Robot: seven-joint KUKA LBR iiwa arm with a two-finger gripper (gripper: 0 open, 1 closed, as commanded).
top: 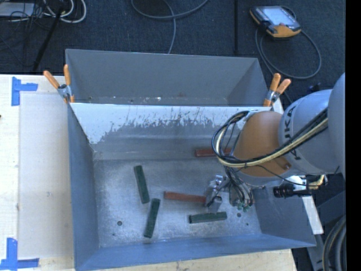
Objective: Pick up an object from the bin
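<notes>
My gripper (pixel 214 199) hangs low over the right part of the bin floor. Its fingertips sit at the right end of a flat brown-red bar (pixel 183 196) and just above a dark green bar (pixel 207 217) that lies nearly level. I cannot make out how the fingers stand, and nothing shows between them. Further left lie two more dark green bars, one upright and tilted (pixel 141 184), the other lower down and leaning (pixel 151 218).
Another brown-red bar (pixel 204 152) lies at the foot of the back wall, partly behind the arm's cables. The arm with its orange cover reaches in from the right over the bin's right side.
</notes>
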